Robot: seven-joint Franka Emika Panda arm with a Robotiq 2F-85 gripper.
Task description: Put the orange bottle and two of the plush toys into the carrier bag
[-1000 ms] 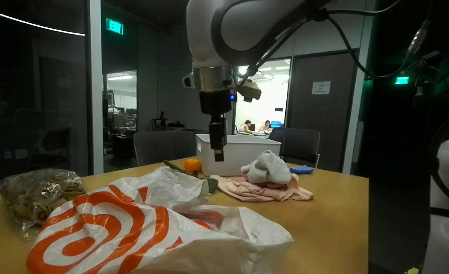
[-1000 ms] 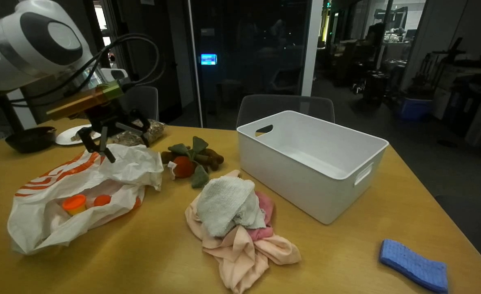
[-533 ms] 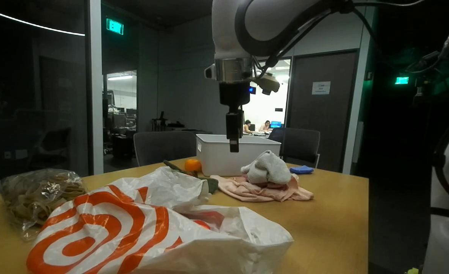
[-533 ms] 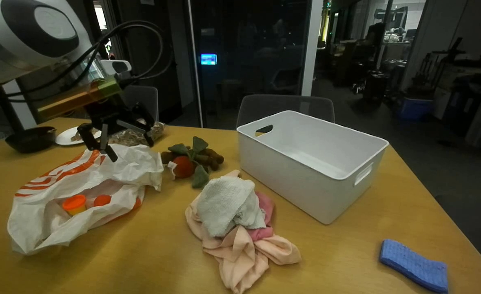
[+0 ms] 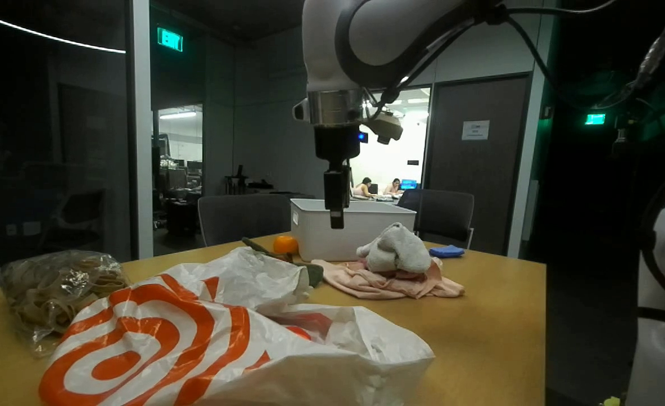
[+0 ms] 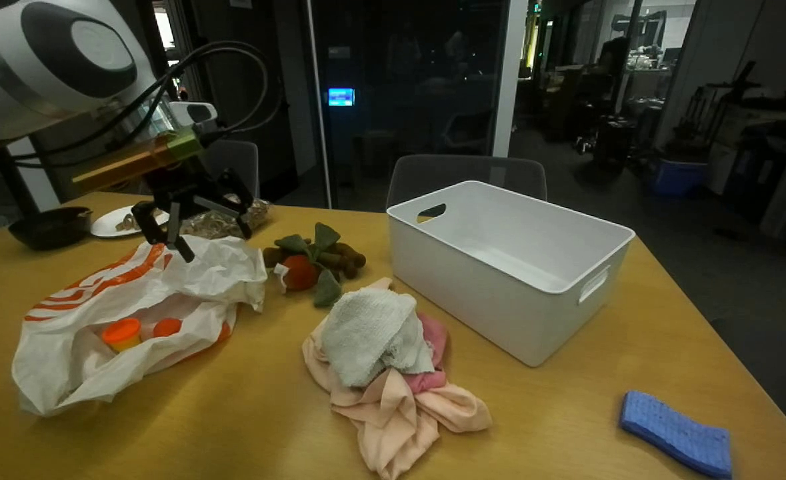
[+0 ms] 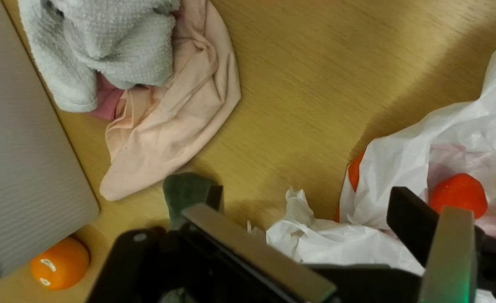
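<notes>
In an exterior view, we are observing the tool [image 5: 337,220] hanging above the table [image 5: 496,321], appearing in front of the white bin [image 5: 366,226]. The carrier bag [image 5: 157,332] is lying crumpled in the foreground, and a rounded orange item [image 5: 285,244] is sitting just beside the white bin. In an exterior view, we are seeing the tool spread wide and gripping nothing. An orange-lidded container [image 6: 123,333] and a red-orange round piece [image 6: 167,327] are lying inside the mouth of the carrier bag. Plush toys [image 6: 301,273] with green leaf-like parts are lying between the carrier bag and the white bin; a grey-white cloth [image 6: 369,333] is resting on a pink-tan cloth [image 6: 393,427]. In the wrist view, we are noting the fingers [image 7: 452,252] standing well apart, with the rounded orange item lying at a corner of the white bin; we are not distinguishing whether the two are touching
</notes>
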